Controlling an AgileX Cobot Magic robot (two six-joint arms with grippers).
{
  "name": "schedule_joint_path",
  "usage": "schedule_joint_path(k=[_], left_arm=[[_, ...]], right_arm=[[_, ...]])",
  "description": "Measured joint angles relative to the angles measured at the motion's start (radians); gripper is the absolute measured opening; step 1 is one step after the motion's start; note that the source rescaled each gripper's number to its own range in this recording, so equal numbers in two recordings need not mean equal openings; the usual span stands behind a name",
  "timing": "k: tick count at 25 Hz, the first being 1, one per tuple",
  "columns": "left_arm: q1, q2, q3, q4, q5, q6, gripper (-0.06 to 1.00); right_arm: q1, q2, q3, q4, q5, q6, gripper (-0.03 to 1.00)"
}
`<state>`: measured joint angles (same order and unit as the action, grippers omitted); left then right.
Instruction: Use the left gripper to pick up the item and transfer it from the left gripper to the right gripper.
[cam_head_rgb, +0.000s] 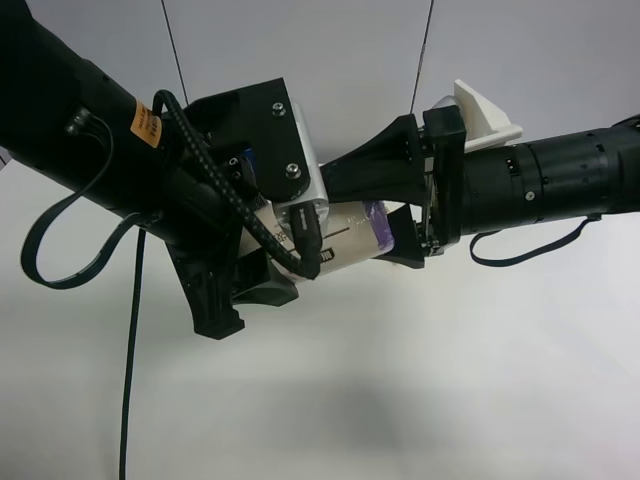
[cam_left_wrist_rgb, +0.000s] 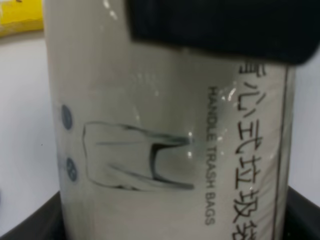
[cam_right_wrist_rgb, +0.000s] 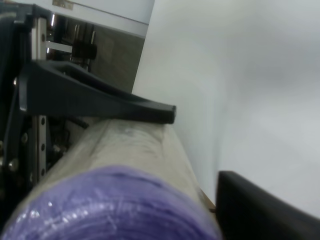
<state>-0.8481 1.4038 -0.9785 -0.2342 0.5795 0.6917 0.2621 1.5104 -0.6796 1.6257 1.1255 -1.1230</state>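
Note:
The item (cam_head_rgb: 345, 232), a cream-labelled roll with purple ends, hangs in the air between both arms. The left gripper (cam_head_rgb: 285, 240), on the arm with braided cables at the exterior high view's left, is shut on it. The roll's label (cam_left_wrist_rgb: 165, 140) fills the left wrist view between black fingers (cam_left_wrist_rgb: 215, 25). The right gripper (cam_head_rgb: 355, 212), with a white bracket, comes in from the exterior high view's right. Its jaws straddle the roll's purple end (cam_right_wrist_rgb: 115, 205). The upper finger (cam_right_wrist_rgb: 100, 105) lies along the roll. The lower finger (cam_right_wrist_rgb: 260, 210) stands a little apart from it.
The white table (cam_head_rgb: 450, 380) lies below both arms. A piece of a glossy yellow thing (cam_left_wrist_rgb: 20, 17) shows behind the roll in the left wrist view. A bit of blue (cam_head_rgb: 245, 160) peeks out behind the left gripper. A black cable (cam_head_rgb: 130, 350) hangs from the left arm.

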Motion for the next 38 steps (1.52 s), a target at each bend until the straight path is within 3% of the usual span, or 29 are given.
schedule_joint_path(k=[3,16,17,18,19,20,22,31,38], left_arm=[[0.0,0.0,0.0,-0.007,0.0,0.004,0.0],[0.0,-0.001,0.0,-0.009,0.002,0.004,0.03],[0.0,-0.001,0.0,-0.01,-0.007,0.004,0.21],[0.0,-0.001,0.0,-0.013,-0.023,0.004,0.51],[0.0,-0.001,-0.003,-0.013,-0.029,0.004,0.72],[0.0,-0.001,-0.003,-0.013,-0.038,0.004,0.83],[0.0,-0.001,-0.003,-0.013,-0.044,0.004,0.94],[0.0,-0.03,-0.003,-0.013,-0.036,0.004,0.98],[0.0,-0.139,-0.003,0.042,0.096,-0.022,0.98]], right_arm=[[0.0,0.0,0.0,-0.003,-0.008,0.0,0.0],[0.0,0.0,0.0,-0.006,-0.009,-0.001,0.0],[0.0,0.0,0.0,-0.012,-0.01,-0.001,0.0],[0.0,0.001,0.0,-0.017,-0.011,-0.001,0.0],[0.0,0.002,0.0,-0.022,-0.012,-0.001,0.0],[0.0,0.003,0.0,-0.025,-0.012,-0.001,0.0],[0.0,0.003,0.0,-0.025,-0.012,-0.001,0.0],[0.0,0.003,0.0,-0.025,-0.012,-0.001,0.0],[0.0,0.003,0.0,-0.027,-0.012,-0.001,0.0]])
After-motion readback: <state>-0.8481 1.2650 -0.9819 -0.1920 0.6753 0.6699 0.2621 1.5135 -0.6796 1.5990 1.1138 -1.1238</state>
